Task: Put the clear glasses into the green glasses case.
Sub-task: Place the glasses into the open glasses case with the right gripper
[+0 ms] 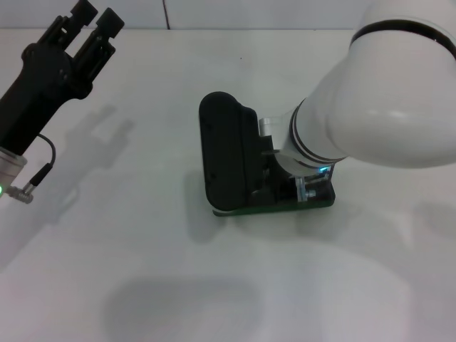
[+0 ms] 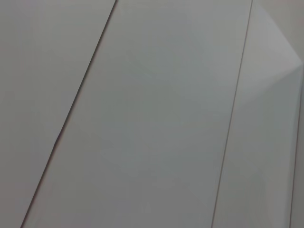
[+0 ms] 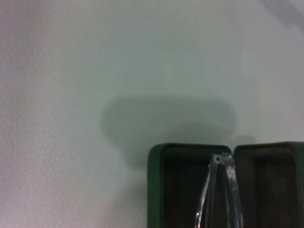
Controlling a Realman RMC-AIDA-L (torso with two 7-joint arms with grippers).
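The green glasses case (image 1: 246,171) lies open near the middle of the white surface (image 1: 142,249), partly hidden under the dark mount of the right gripper, with a strip of green edge showing along the near side. The right arm reaches in from the right and bends down over the open base, so that the right gripper (image 1: 303,187) sits low over or inside the case; its fingers are hidden behind the white wrist, and whether they are spread or closed cannot be told. In the right wrist view the case (image 3: 154,185) shows its two halves side by side, green rims around dark lining, and the clear glasses (image 3: 219,190) appear as thin transparent arms folded together, running over the hinge line between the halves; they seem to be held by this gripper, though the grip itself is out of sight. The left gripper (image 1: 91,25) is raised at the far left, well apart from the case, its black fingers pointing away from the robot with a narrow gap between them and nothing in them. The left wrist view shows only pale panels with thin seams.
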